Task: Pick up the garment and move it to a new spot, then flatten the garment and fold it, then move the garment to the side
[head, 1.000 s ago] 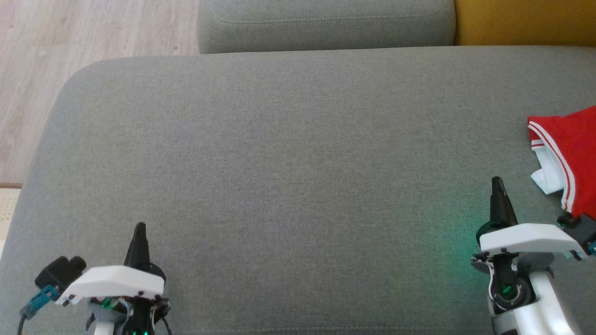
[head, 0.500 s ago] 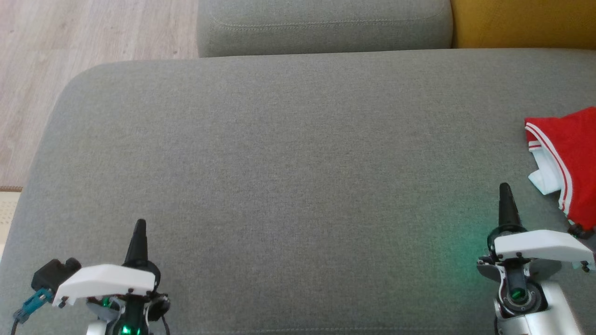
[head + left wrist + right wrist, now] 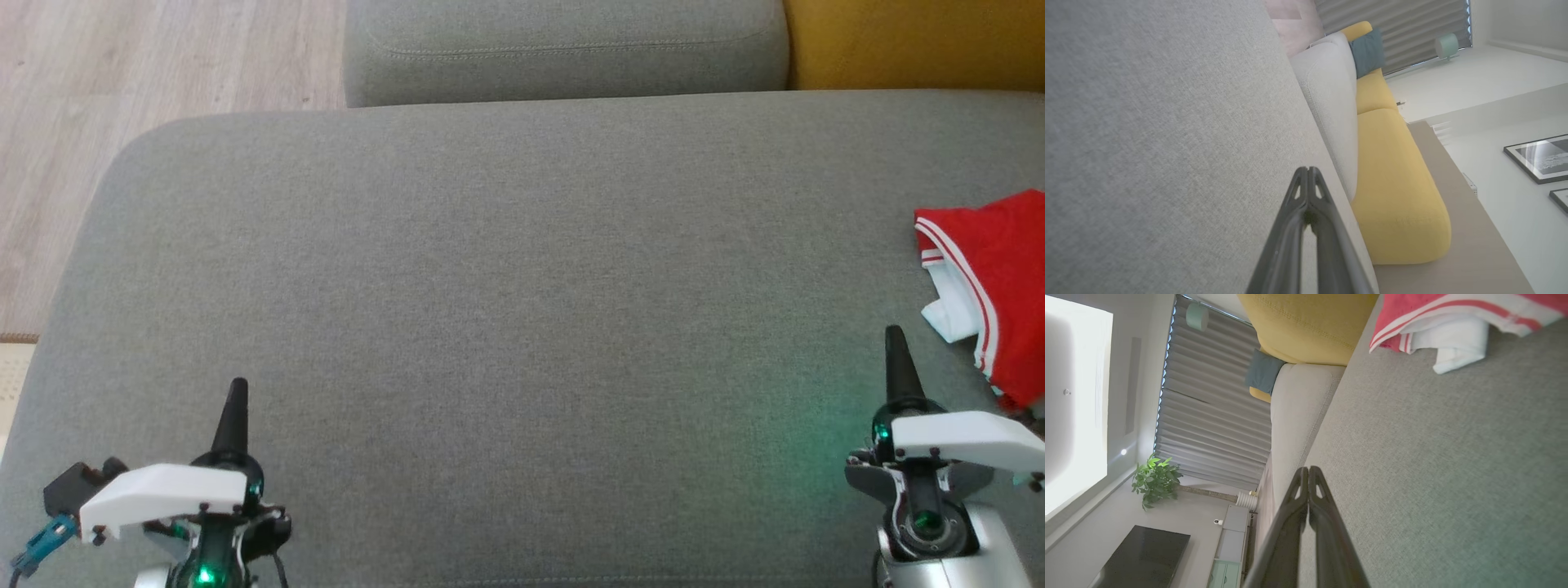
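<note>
My right gripper (image 3: 896, 333) is just beside the red garment (image 3: 1011, 269), which lies at the right edge of the grey cushion (image 3: 506, 269), cut off by my frame. I cannot tell how it is folded. The right gripper and the left gripper (image 3: 237, 384) are both pinched closed and empty.

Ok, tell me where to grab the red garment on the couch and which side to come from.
Take the garment by its striped hem, where the white layer pokes out, probably the easiest bit to pinch. Come from its open left side with the right gripper, which sits just beside it, shut, so it must open first.
</note>
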### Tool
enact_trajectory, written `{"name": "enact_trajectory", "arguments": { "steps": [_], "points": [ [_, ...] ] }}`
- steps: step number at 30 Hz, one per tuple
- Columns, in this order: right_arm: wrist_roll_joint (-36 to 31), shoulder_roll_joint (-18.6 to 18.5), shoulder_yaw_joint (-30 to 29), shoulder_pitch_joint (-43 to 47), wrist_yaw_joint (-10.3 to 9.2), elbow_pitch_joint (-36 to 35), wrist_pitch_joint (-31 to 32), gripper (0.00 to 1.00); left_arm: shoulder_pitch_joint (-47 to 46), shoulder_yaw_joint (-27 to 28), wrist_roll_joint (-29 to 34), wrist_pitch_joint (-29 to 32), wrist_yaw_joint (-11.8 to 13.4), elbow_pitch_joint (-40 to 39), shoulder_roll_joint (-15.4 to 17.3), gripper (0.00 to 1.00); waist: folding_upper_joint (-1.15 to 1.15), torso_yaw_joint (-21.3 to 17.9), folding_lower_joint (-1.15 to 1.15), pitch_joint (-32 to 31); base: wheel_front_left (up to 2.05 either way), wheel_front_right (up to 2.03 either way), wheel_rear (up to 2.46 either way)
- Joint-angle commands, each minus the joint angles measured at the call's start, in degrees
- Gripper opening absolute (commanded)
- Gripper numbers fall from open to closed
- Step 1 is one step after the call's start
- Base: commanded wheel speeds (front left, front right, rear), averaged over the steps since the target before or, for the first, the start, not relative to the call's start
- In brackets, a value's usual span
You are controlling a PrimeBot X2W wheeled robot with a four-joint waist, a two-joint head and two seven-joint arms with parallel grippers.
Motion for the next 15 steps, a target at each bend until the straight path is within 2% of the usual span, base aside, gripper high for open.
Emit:
{"name": "enact_trajectory", "arguments": {
  "steps": [1,15],
  "points": [
    [2.1,-0.2,0.4,-1.1,-0.04,-2.7,0.6,0.00,-2.8,1.6,-1.9,0.4,-0.6,-2.4,1.0,0.00,0.00,0.0,0.00,-0.1,0.00,0.00,0.00],
    [11.4,-0.2,-0.5,0.3,-0.05,-5.3,3.0,0.00,-2.9,2.7,-11.3,2.8,-1.6,-3.6,1.1,0.00,0.00,-0.2,0.00,-0.6,0.00,0.00,0.00]
  ]
}}
